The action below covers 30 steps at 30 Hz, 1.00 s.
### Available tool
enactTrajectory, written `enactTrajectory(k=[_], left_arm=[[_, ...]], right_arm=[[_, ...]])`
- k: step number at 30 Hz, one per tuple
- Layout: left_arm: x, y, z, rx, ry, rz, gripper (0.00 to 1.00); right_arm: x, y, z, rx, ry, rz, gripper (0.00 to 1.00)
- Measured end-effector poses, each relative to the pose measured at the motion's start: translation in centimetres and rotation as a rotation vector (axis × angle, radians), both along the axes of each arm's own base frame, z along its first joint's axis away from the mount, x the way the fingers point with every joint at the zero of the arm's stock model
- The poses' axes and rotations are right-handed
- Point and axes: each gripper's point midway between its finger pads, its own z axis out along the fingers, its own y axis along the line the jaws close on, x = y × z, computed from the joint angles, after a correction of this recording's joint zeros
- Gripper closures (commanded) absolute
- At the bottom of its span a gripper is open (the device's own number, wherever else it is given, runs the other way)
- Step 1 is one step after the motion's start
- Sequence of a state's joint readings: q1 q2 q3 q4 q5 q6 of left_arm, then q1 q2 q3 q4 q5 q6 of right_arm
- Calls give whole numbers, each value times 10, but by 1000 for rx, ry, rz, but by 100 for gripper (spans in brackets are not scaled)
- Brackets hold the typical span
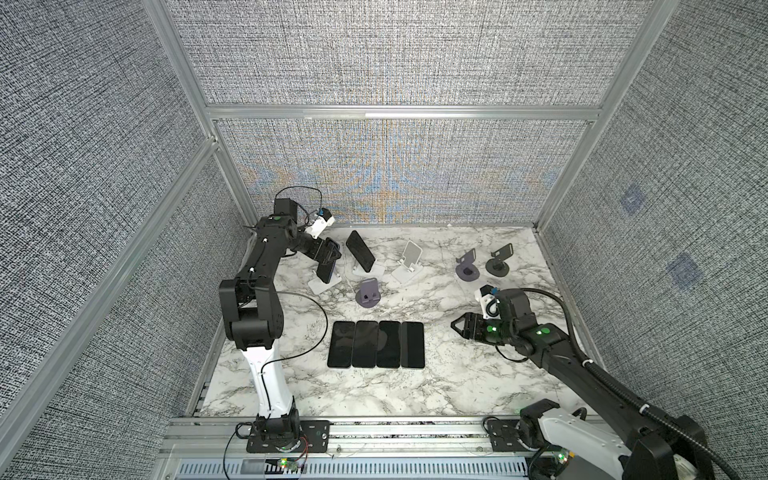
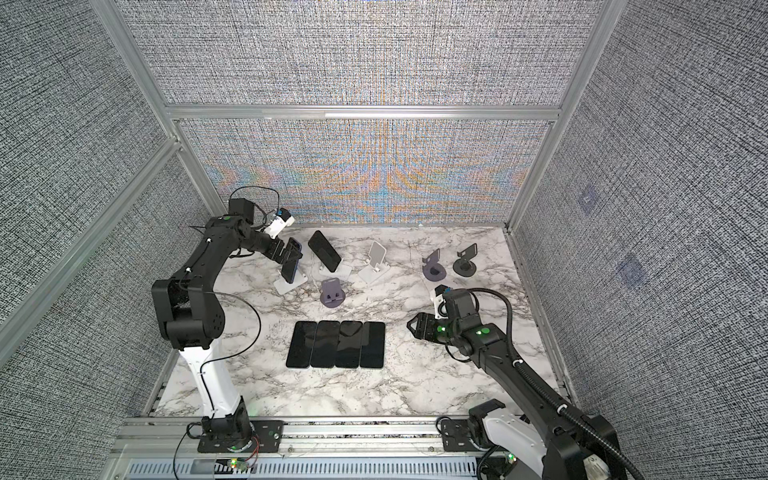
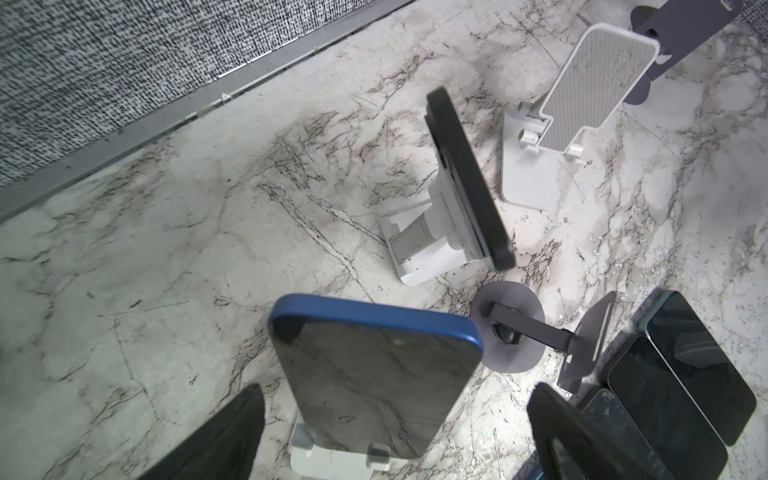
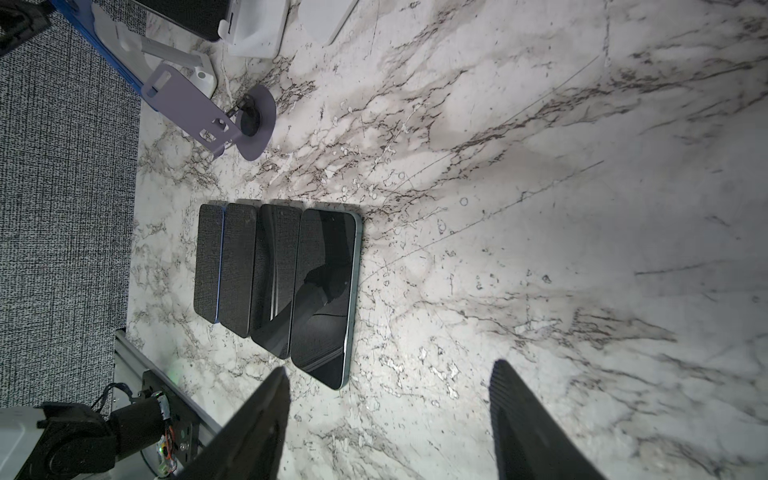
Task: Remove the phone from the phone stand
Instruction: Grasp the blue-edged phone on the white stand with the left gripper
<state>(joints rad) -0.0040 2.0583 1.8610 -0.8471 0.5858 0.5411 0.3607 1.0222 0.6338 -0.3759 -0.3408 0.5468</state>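
A blue-edged phone leans with its dark screen up on a white phone stand at the back left of the marble table. My left gripper is open around the phone's upper part. In the left wrist view its fingers stand well apart from the phone's sides, one on each side. Beside it, a black phone rests on another white stand. My right gripper hovers open and empty over bare marble at the right.
Several phones lie flat side by side at the table's middle front. An empty white stand, a purple stand, another purple stand and a dark stand stand across the back. Fabric walls enclose the table.
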Motion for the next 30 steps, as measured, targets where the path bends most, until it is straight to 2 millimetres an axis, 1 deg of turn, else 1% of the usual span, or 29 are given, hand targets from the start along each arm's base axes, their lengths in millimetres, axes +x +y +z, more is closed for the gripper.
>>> enactTrajectory(k=[7,15,21,25,30], left_arm=[[12,-4,-14,-13,-9,-53,1],[14,-8,-19,-35,-11,-73,2],[13,-9,-22,-38,-5,-81,18],[12,-9,-23,-35,-9,-86,32],[12,-8,-23,-35,-7,-84,34]], right_arm=[[0,-2,-6,-16,23,-8,34],[0,-4,-12,-30,37,-15,34],[1,-4,-14,-35,44,-17,34],[1,-5,-14,-36,44,-19,34],[0,-6,-17,-39,48,-21,34]])
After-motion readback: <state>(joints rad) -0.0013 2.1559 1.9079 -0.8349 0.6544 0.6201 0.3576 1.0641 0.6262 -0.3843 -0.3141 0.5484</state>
